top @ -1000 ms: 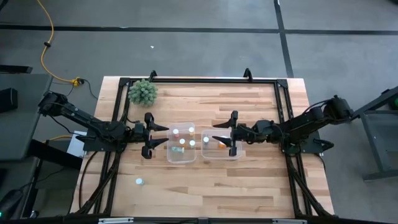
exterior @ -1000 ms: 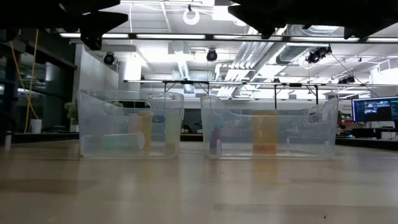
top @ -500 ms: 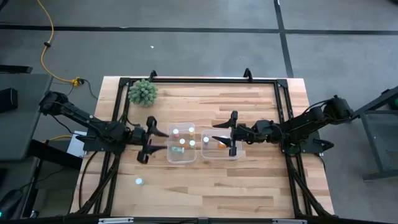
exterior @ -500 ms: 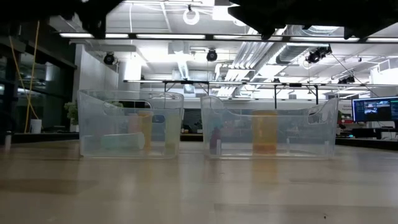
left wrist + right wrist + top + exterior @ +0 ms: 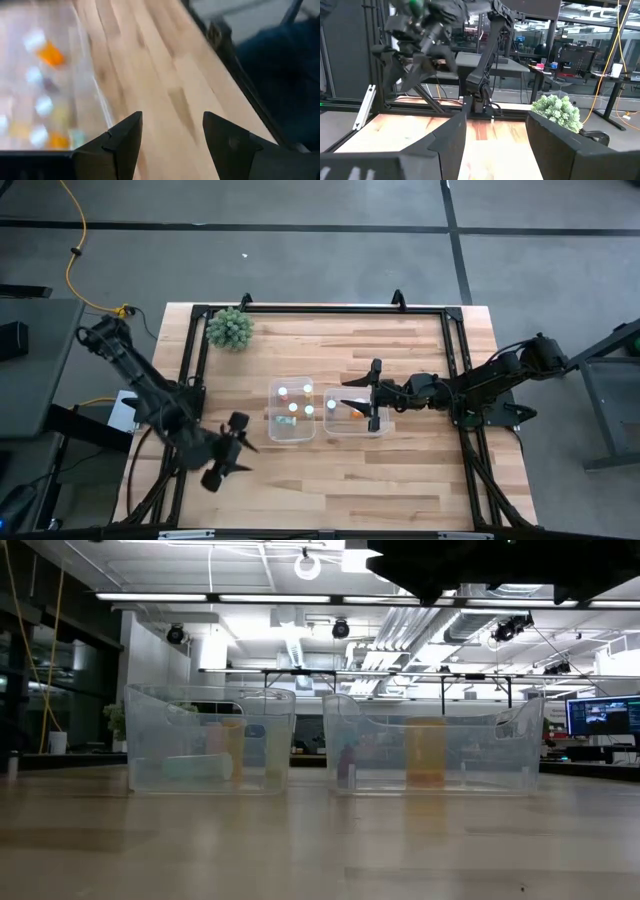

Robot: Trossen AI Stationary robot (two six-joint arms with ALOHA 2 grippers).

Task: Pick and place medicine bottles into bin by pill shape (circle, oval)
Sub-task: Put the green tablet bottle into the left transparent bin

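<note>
Two clear bins stand side by side mid-table. The left bin (image 5: 292, 412) holds several small white-capped bottles (image 5: 294, 408), which also show blurred in the left wrist view (image 5: 44, 106). The right bin (image 5: 353, 413) holds an orange bottle (image 5: 357, 413), which shows in the low view too (image 5: 425, 752). My left gripper (image 5: 238, 457) is open and empty above the wood near the table's front left (image 5: 172, 145). My right gripper (image 5: 348, 396) is open and empty over the right bin (image 5: 495, 145). A loose white-capped bottle stands on the table under my left gripper.
A green spiky ball plant (image 5: 230, 329) stands at the far left corner and shows in the right wrist view (image 5: 559, 113). A black frame (image 5: 320, 308) runs round the table's edges. Bare wood lies in front of the bins (image 5: 340, 480).
My left gripper has swung away from the left bin's left side toward the table's near edge, turning as it went, and now points slantwise toward the near right. It has stayed open. The bins and bottles have not moved.
</note>
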